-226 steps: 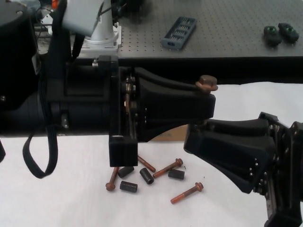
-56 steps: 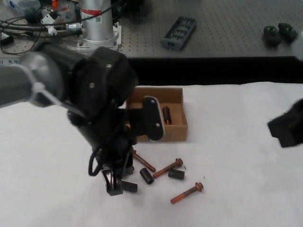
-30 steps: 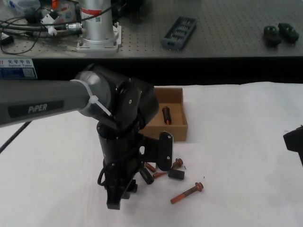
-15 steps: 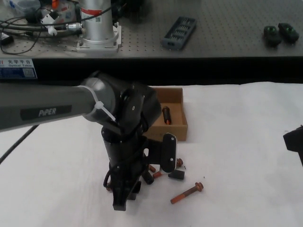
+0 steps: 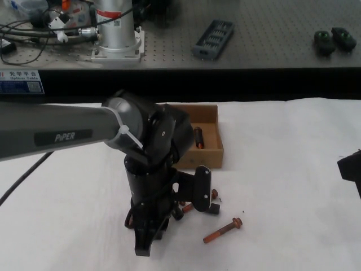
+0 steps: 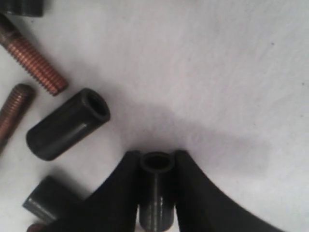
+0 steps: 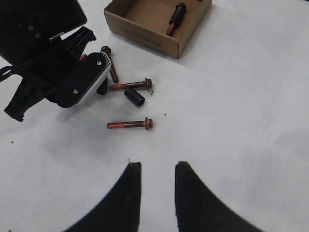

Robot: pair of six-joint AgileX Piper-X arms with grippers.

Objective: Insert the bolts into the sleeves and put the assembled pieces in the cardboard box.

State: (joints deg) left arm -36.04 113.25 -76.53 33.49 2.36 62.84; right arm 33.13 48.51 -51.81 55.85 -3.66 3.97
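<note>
My left gripper (image 6: 158, 159) is shut on a black sleeve (image 6: 157, 203), which lies between its fingers with the hollow end showing. In the high view the left arm (image 5: 149, 164) points straight down over the pile, its fingertips (image 5: 142, 247) at the white cloth. Loose sleeves (image 6: 67, 124) and copper bolts (image 6: 34, 63) lie beside it. One bolt (image 5: 223, 230) lies apart, toward the front. The cardboard box (image 5: 211, 151) holds one assembled piece (image 5: 197, 137). My right gripper (image 7: 155, 166) hangs open and holds nothing, off to the right of the pile.
A white cloth (image 5: 282, 141) covers the bench. Behind it a perforated metal table carries a blue ribbed holder (image 5: 213, 38), two dark knobs (image 5: 334, 39) and a metal post base (image 5: 115, 34). The right arm's body (image 5: 351, 169) sits at the right edge.
The left arm has swung down from near the camera onto the pile and drifted slightly right over the last second. The right arm drew back to the right edge and is still moving.
</note>
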